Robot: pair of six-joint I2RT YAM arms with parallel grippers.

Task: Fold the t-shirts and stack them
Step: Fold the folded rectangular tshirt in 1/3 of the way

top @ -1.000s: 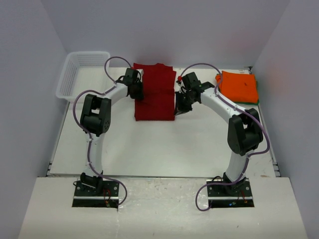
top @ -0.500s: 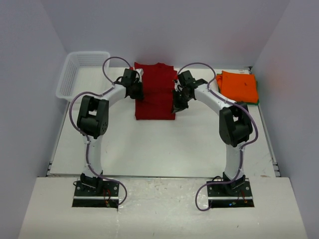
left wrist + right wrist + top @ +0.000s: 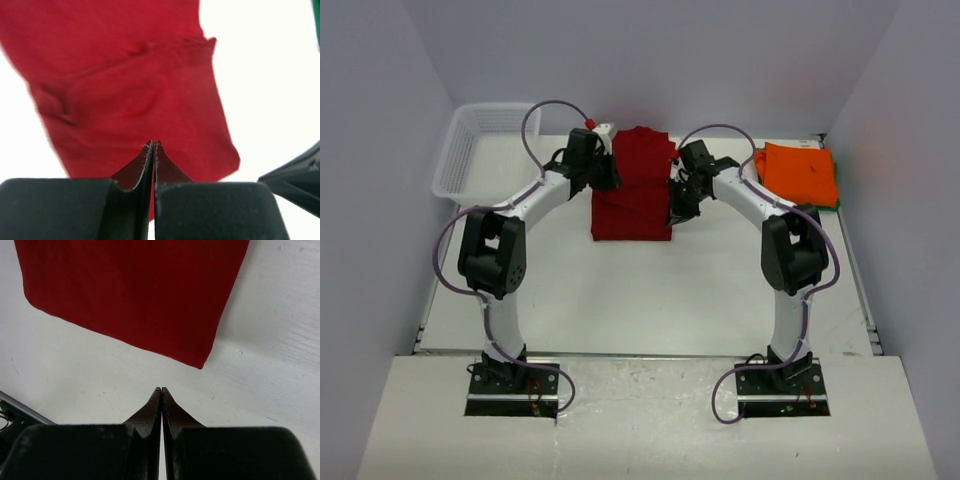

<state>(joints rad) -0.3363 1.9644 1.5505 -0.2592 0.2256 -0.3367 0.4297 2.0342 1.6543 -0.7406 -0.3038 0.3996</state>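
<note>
The dark red t-shirt (image 3: 633, 190) lies folded in a rectangle at the back middle of the table. My left gripper (image 3: 606, 170) is shut above its left edge; in the left wrist view its fingertips (image 3: 150, 150) are closed over the red cloth (image 3: 135, 85), with nothing seen between them. My right gripper (image 3: 674, 208) is shut at the shirt's right edge; in the right wrist view it (image 3: 161, 389) hovers over bare table just off a corner of the red shirt (image 3: 140, 295). The orange t-shirt (image 3: 800, 172) lies folded at the back right on a green one (image 3: 838, 203) showing only an edge.
A white mesh basket (image 3: 455, 160) stands at the back left corner. White walls close in the table at the back and both sides. The white table (image 3: 640, 290) stretches in front of the red shirt.
My left arm has swung its elbow left and lifted, carrying its gripper up and toward the back over the shirt's left edge. The right gripper has shifted slightly left and stayed by the shirt's right edge.
</note>
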